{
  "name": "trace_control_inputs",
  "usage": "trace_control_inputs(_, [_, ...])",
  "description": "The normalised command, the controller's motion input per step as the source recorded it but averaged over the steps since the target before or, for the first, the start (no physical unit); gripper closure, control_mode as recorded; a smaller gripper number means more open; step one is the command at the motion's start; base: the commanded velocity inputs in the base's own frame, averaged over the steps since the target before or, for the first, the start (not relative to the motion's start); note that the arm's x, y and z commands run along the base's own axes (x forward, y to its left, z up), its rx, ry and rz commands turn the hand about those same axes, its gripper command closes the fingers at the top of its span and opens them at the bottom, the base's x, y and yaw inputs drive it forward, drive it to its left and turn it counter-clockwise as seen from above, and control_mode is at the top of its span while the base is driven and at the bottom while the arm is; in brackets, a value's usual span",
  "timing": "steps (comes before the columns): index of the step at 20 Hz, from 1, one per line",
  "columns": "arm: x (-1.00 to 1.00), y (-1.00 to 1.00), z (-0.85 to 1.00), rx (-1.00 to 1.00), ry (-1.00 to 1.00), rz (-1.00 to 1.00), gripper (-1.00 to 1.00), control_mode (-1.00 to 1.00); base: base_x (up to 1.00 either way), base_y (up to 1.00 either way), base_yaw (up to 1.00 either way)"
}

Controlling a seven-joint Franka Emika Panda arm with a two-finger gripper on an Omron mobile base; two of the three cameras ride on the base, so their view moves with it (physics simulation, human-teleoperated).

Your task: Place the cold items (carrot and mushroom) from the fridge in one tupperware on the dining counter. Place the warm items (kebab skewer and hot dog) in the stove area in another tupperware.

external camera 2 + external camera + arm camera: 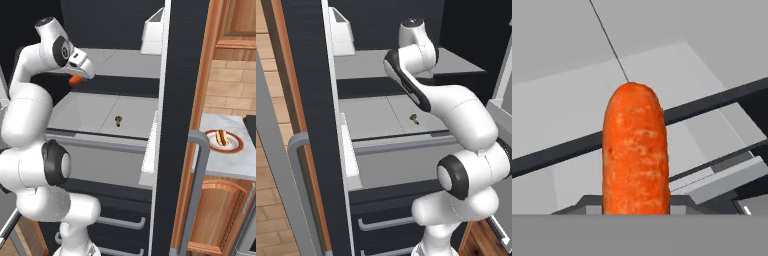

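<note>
One appliance dominates your view: the fridge (311, 100), standing open, its door edge and long grey bar handle (298, 165) toward you and its pale grey shelves exposed. Next in size is the white arm, which reaches in over the upper shelf (125, 62). Beside the fridge on the right, a marbled top over wooden cabinet doors carries a plate (224, 141) with the hot dog (221, 137); treat this as the stove-side item, to be handled in a later step. Next comes the carrot (634, 150): in the hand view it stands up from between the finger tips, and in the right base view its orange end shows at the gripper (76, 79), clear of the shelf surface. Read the jaws as clamped on the carrot. Smallest is the mushroom (414, 118), resting on its side on the lower shelf (376, 117), well apart from the gripper and untouched. Judge the step in hand as removal of the first cold item. Your next move calls for withdrawing the arm straight out between the shelves without striking the shelf edge or door bins, then driving the base to the dining counter and releasing the carrot into one container. Return for the mushroom and place it in that same container.
</note>
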Motion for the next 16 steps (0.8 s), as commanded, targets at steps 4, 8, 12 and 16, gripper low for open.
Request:
trace_control_inputs(4, [-1.00,-0.34,0.00,0.03,-0.01,0.09,1.00,-1.00,0.00,0.00,0.00])
trace_control_inputs(8, [-1.00,-0.30,0.03,0.01,0.00,0.16,1.00,-1.00,0.00,0.00,0.00])
trace_control_inputs(12, [-1.00,-0.13,0.00,-0.01,0.00,0.26,1.00,-1.00,0.00,0.00,0.00])
trace_control_inputs(16, [-1.00,0.00,0.00,-0.07,0.00,0.31,1.00,-1.00,0.00,0.00,0.00])
